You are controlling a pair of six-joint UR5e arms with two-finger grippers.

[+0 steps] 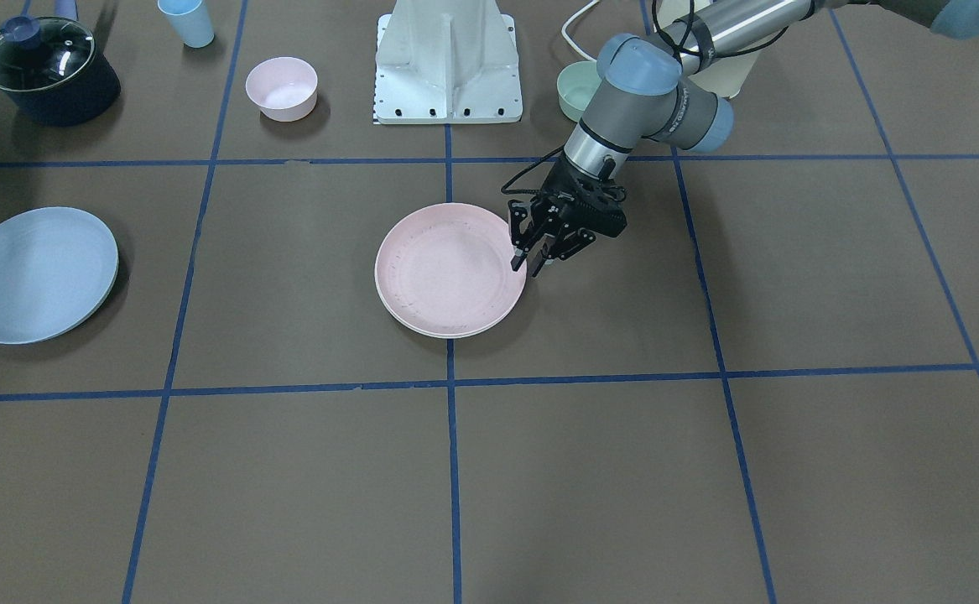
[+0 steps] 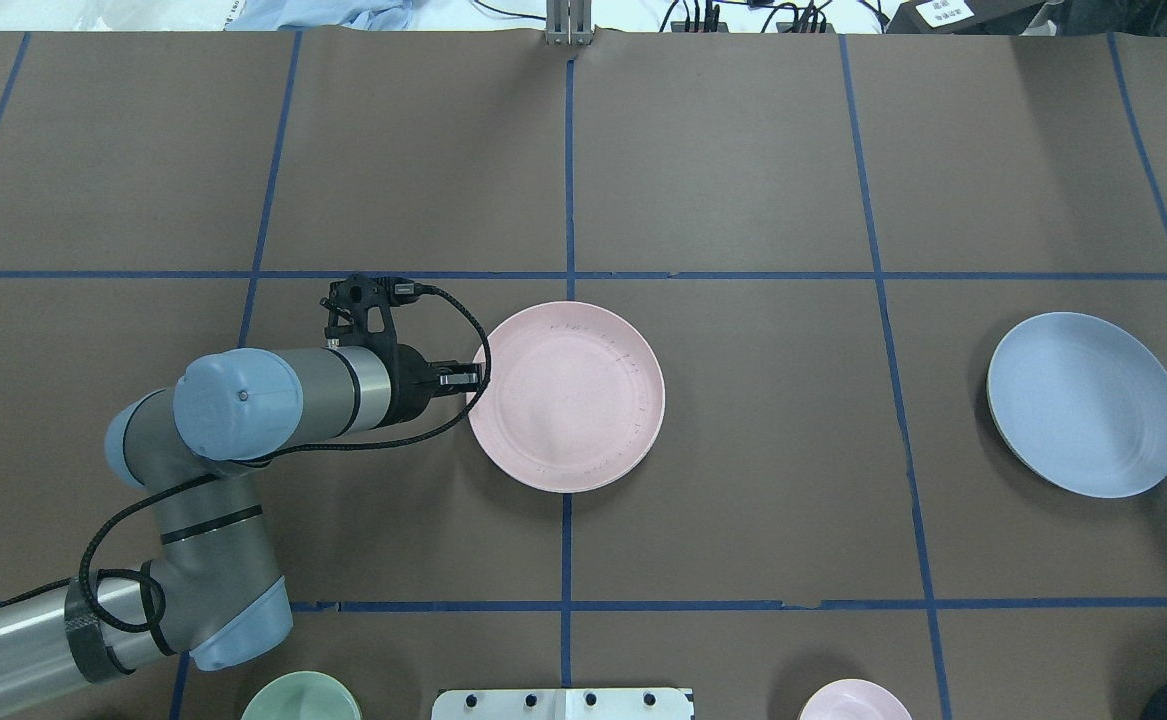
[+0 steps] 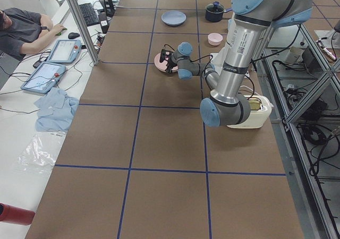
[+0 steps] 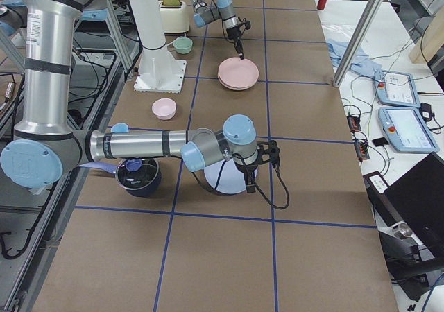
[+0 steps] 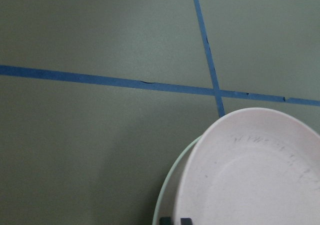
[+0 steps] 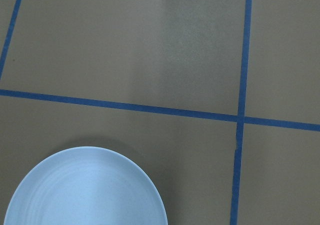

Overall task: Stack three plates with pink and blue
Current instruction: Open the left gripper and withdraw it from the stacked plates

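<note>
The pink plate (image 1: 447, 268) is lying on the cream-green plate (image 5: 167, 187). The left gripper (image 1: 529, 262) is hovering at the pink plate's rim, fingers slightly parted and gripping nothing. The blue plate (image 1: 36, 275) is sitting well apart from the pink plate. Whether the right gripper (image 4: 250, 180) is parted cannot be told.

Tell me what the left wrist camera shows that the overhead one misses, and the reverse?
Left wrist only: a pale green plate peeking out under the pink plate. Overhead only: the blue plate, the left arm, a mint bowl and a pink bowl, both cut off. Both: the pink plate and blue tape lines.
</note>
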